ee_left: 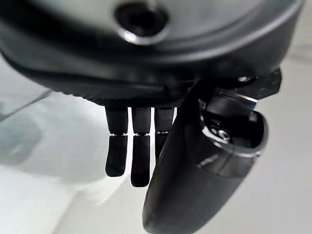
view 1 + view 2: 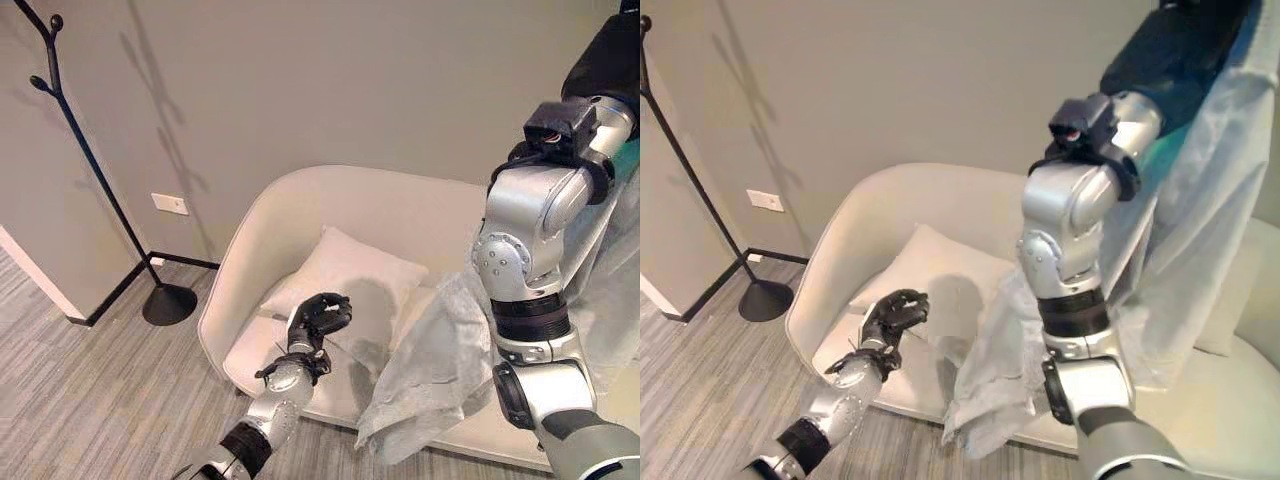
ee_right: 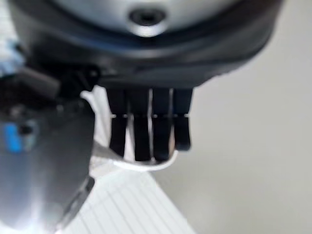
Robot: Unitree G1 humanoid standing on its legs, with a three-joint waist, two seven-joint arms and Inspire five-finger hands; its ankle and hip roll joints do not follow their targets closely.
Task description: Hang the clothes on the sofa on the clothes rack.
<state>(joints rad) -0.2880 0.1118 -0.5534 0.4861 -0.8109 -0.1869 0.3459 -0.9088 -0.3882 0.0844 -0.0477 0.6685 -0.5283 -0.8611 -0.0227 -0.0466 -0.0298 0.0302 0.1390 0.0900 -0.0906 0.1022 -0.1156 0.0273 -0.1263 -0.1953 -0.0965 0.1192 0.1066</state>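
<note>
A sheer white garment (image 2: pixel 1200 190) hangs from the robot's raised right hand (image 3: pixel 146 131) at the upper right of the frame, its folds draping down past the silver arm and trailing onto the seat of the cream sofa (image 2: pixel 290 210) at lower centre. In the right wrist view the hand's dark fingers (image 3: pixel 161 134) are curled down over a thin white edge of the cloth, clamped on it, with more pale fabric showing beyond them.

The left hand (image 2: pixel 320 315) sits low in the centre of the frame, above the sofa seat and just in front of a white cushion (image 2: pixel 350 275) that leans against the backrest. Its fingers are bent inward and hold nothing.

A black coat rack (image 2: pixel 90 170) stands in the upper left of the frame, well apart from the sofa, its round base (image 2: pixel 170 303) resting on the grey striped floor (image 2: pixel 90 400) near the wall (image 2: pixel 350 80). A white wall socket (image 2: pixel 169 204) is mounted low on the wall between the rack and the sofa.
</note>
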